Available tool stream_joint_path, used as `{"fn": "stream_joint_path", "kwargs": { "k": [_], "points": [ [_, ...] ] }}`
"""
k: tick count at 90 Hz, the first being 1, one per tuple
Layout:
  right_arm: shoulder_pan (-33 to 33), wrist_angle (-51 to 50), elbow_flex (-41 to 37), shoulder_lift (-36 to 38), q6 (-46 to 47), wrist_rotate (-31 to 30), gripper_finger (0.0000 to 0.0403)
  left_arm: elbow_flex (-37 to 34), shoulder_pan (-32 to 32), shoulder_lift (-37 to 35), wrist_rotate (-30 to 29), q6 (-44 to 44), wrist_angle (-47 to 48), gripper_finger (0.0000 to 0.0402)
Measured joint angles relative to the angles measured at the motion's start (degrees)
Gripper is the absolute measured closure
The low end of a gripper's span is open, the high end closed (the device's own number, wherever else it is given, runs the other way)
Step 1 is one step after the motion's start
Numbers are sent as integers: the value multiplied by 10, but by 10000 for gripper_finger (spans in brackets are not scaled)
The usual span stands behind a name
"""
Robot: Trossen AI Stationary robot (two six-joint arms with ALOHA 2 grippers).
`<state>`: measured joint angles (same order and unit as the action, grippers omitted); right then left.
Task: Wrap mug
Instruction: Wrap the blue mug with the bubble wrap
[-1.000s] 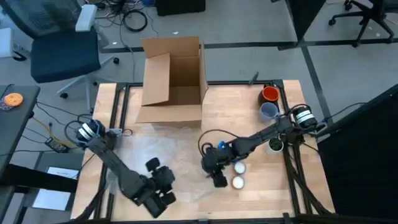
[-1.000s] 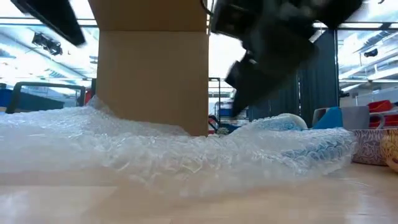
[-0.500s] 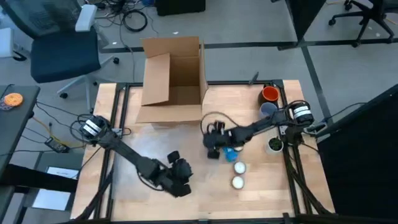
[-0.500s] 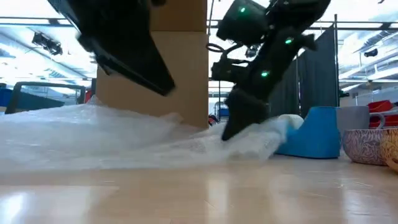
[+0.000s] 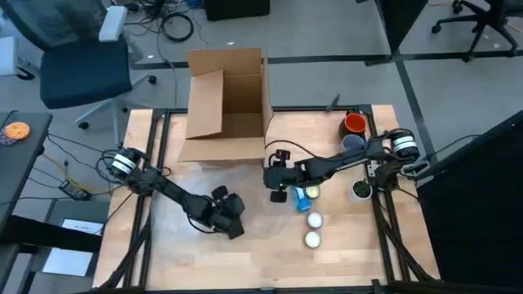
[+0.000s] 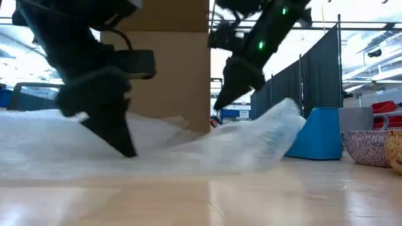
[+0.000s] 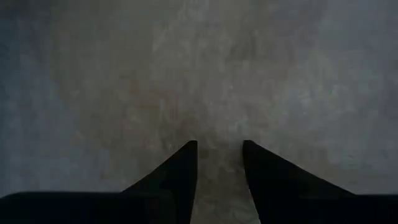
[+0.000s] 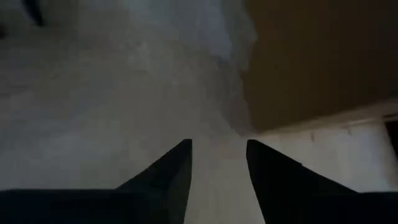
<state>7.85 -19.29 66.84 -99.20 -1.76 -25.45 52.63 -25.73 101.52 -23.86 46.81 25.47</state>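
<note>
Tape dispenser, blue, sits on the desk (image 5: 327,147) just beside my right end effector (image 5: 275,181), which is open near the bubble wrap (image 6: 188,147) edge; my left end effector (image 5: 230,214) is open over wrap farther off.

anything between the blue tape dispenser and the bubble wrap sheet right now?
Nothing visible. The blue tape dispenser stands upright on the bare table just beside the bubble wrap, whose near edge is raised right next to it. The left gripper is open over the sheet farther along.
</note>
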Motion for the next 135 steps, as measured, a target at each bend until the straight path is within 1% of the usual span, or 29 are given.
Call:
{"fn": "stream_joint_path", "kwargs": {
  "k": [9,18,25,33,42,50,55,62,67,72,79,90,101,109,114,120,128,135],
  "points": [
    [21,-32,7,29,19,40,273,7,-8,-1,7,27,78,286],
    [42,-68,7,53,56,109,273,21,-13,0,5,41,143,286],
    [58,-102,7,58,91,163,273,29,-14,1,4,48,166,286],
    [76,-124,6,57,123,219,273,35,-14,2,2,51,167,286],
    [98,-123,-1,57,152,260,273,33,-14,2,-4,49,121,286],
    [113,-127,-2,56,171,261,273,33,-15,5,0,25,20,286],
    [119,-132,-2,56,180,261,273,31,-16,6,7,0,-24,286],
    [123,-173,-1,63,204,261,273,31,-19,13,26,-37,-97,286],
    [123,-228,11,71,224,252,273,31,-18,21,40,-58,-135,286],
    [121,-292,28,81,239,225,273,31,-18,32,47,-75,-173,286],
    [118,-384,48,97,253,164,274,33,-17,51,47,-90,-212,286],
    [113,-502,72,133,264,45,275,36,-12,78,41,-107,-255,286],
    [105,-567,73,172,277,-63,275,36,-4,84,44,-107,-276,286],
    [97,-598,73,198,288,-116,276,37,1,85,47,-108,-279,286],
    [85,-625,73,211,296,-120,277,44,2,85,51,-118,-266,286],
    [61,-666,71,228,318,-106,278,54,2,86,62,-129,-237,286],
    [17,-696,54,259,341,-61,279,70,4,86,85,-136,-203,286],
    [-28,-692,28,286,354,-12,280,82,4,86,108,-147,-195,286]
  ]
}}
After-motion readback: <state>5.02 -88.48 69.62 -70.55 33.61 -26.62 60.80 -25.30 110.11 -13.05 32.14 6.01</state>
